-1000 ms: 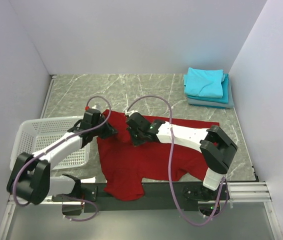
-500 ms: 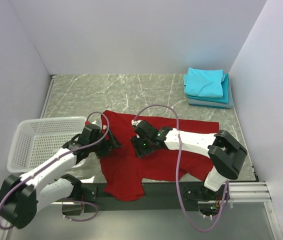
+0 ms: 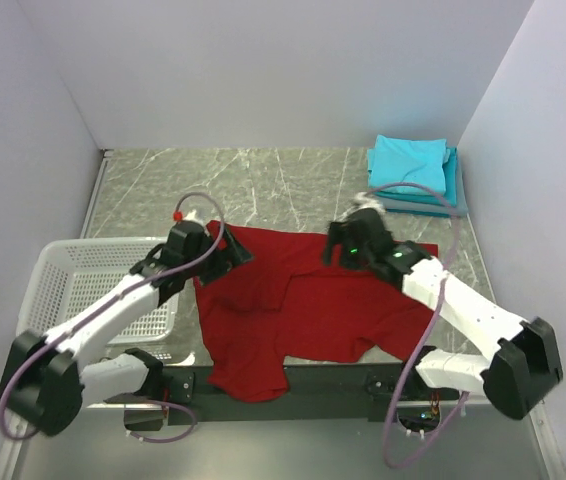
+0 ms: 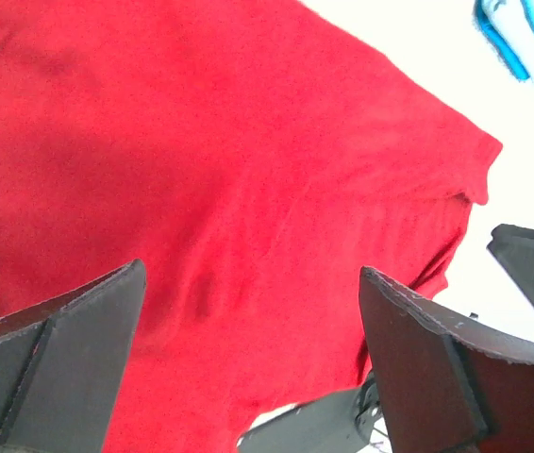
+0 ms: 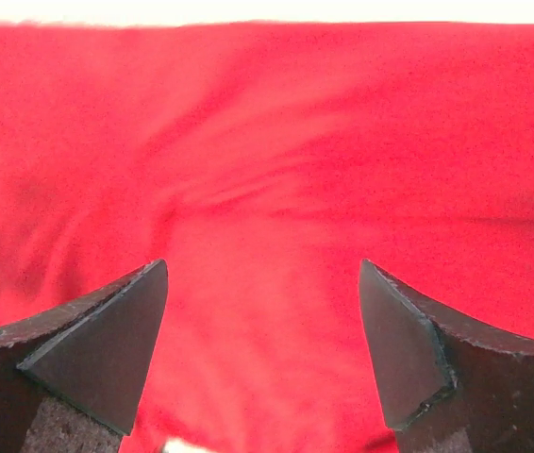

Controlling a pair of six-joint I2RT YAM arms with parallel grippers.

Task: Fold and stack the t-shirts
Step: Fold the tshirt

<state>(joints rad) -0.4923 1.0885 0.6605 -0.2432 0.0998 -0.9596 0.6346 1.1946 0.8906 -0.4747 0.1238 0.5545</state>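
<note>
White lattice basket point(image 3: 73, 285) sits left of the left gripper point(image 3: 229, 252). Left gripper: fingers spread, nothing between them, over the far left edge of the red t-shirt point(image 3: 308, 310). Shirt lies spread and rumpled, reaching from one gripper to the other and nearer than both. Right gripper point(image 3: 340, 244): fingers spread, empty, over the shirt's far edge. Folded turquoise and grey-blue t-shirts point(image 3: 411, 168) are stacked beyond it, to its right.

One red t-shirt point(image 3: 308, 305), one stack of folded t-shirts point(image 3: 410, 165) showing four layers, two turquoise over one grey-blue over one turquoise-blue, one white lattice basket point(image 3: 71, 268), two grippers, left gripper point(image 4: 250, 276) and right gripper point(image 5: 262, 269), two fingers point(image 4: 59, 368) each
</note>
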